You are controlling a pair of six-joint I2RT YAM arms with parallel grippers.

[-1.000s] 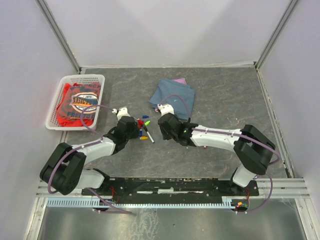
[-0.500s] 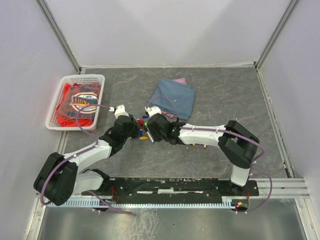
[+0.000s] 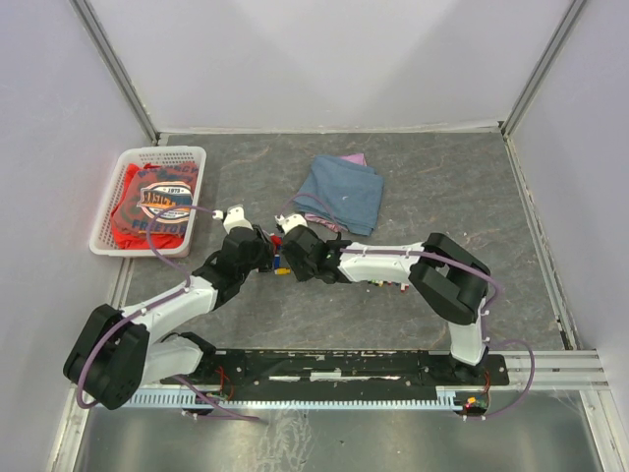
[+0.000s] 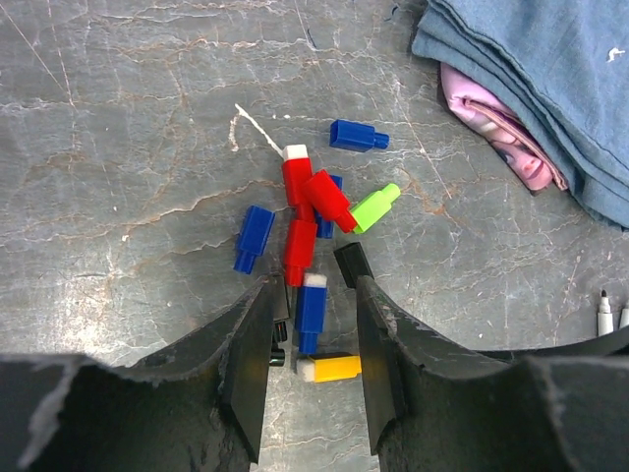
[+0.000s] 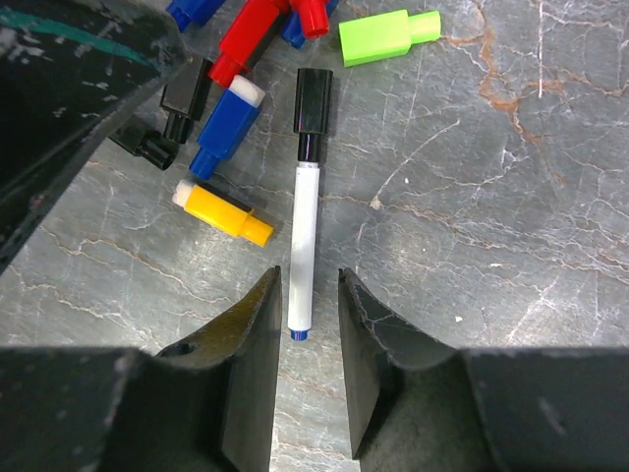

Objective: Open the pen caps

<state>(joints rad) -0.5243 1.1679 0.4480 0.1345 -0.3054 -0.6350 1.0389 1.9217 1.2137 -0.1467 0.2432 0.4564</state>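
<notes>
Capped pen [image 5: 303,246], right-wrist view: a thin white barrel lying flat on the desk [image 5: 511,197], with a black cap [image 5: 314,98] apparently seated on its far end. Just beside that cap lies a heap of loose caps [image 4: 310,202] in red, blue, green, yellow and black. Several touch or overlap, and some have a white end. 2 more pens [image 4: 604,313], seemingly uncapped, show at the edge of the left-wrist view.

The right gripper [image 5: 308,295] has its jaws apart, straddling the barrel's near end without touching it, and holds nothing. The left gripper [image 4: 314,295] has its jaws apart over the heap, with a blue cap [image 4: 312,310] lying between them and nothing clamped.

Step in hand, as judged: seizing a capped pen. The next move calls for the right gripper to drop and pinch the barrel squarely. The left should then take the black cap alone, clear of its neighbours, and pull along the barrel's axis.

Outward: a folded blue cloth [image 4: 531,88] lies beyond the heap, and a white basket [image 3: 162,151] of printed fabric stands at far left.
</notes>
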